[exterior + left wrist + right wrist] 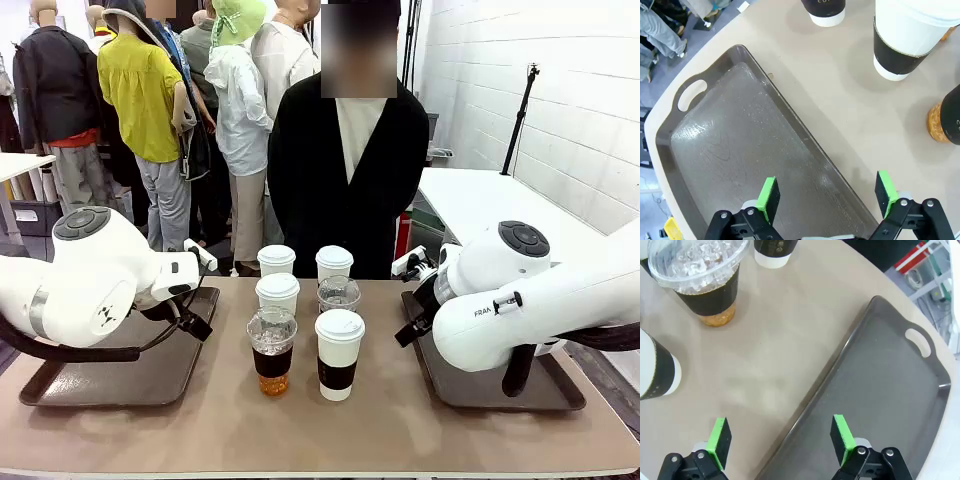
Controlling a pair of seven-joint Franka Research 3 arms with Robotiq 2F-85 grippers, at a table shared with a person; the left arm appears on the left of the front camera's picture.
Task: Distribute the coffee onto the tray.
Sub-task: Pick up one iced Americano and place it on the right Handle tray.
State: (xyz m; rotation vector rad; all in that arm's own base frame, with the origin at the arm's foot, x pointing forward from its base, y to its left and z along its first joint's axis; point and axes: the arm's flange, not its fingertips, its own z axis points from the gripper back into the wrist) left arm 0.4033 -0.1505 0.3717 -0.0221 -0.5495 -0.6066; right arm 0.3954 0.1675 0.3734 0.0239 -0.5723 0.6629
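Clustered mid-table, off both trays: four lidded white paper cups (339, 352) with dark sleeves and two clear domed plastic cups (272, 350); over the inner rims of the smooth grey left tray (110, 385) and right tray (470, 390), left gripper (827, 192) and right gripper (780, 435) spread wide, empty.

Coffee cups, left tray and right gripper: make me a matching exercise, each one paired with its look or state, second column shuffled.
Column one:
1. nearest clear cup
2. nearest paper cup
3. left tray
4. right gripper

Column two:
A. jaws wide open, green pads
B. white lid, dark brown sleeve
C. dark grey, flat, with a handle slot
D. dome lid, amber drink

Pairs: 1-D, 2-B, 3-C, 4-A.
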